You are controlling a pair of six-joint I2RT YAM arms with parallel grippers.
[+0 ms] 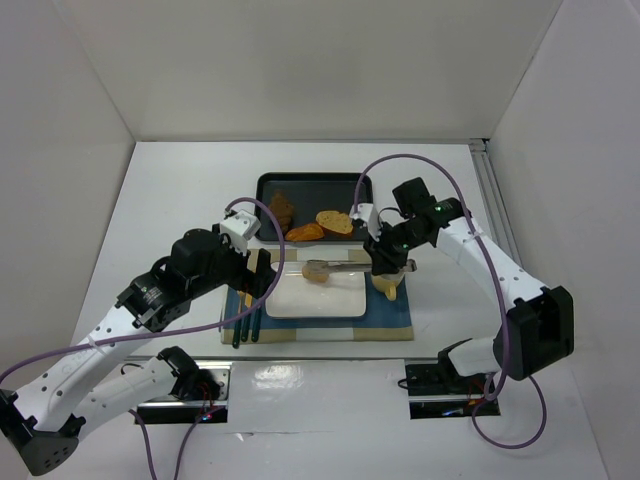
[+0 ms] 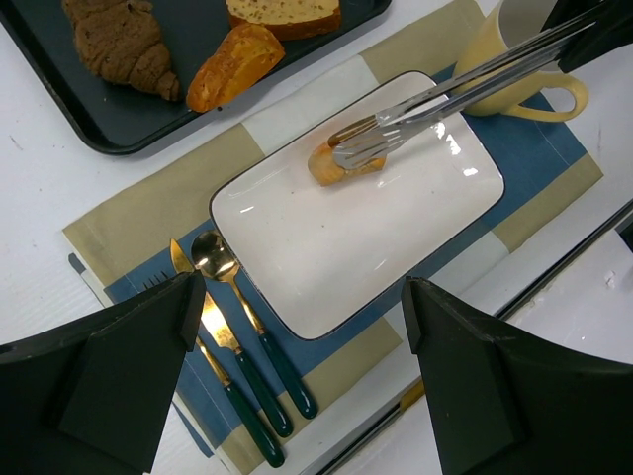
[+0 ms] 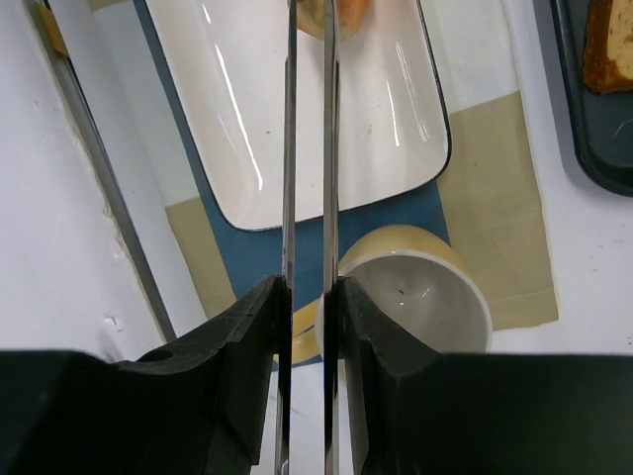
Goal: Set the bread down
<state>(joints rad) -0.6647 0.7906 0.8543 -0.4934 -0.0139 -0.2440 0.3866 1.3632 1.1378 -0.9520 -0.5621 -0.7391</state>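
Steel tongs (image 2: 445,99), clamped in the right gripper (image 3: 309,292), pinch the bread (image 2: 341,163) over the far part of the white plate (image 2: 326,257), touching it or just above. Only the release seems left. The left gripper (image 2: 302,317) hangs spread wide, empty.

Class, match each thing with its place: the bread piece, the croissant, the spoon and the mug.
1 bread piece
2 croissant
3 spoon
4 mug

A in the dark tray
B beside the knife on the mat
C gripped by the tongs over the white plate
D on the mat, beneath the tongs' arms

Pairs: 1-C, 2-A, 3-B, 4-D
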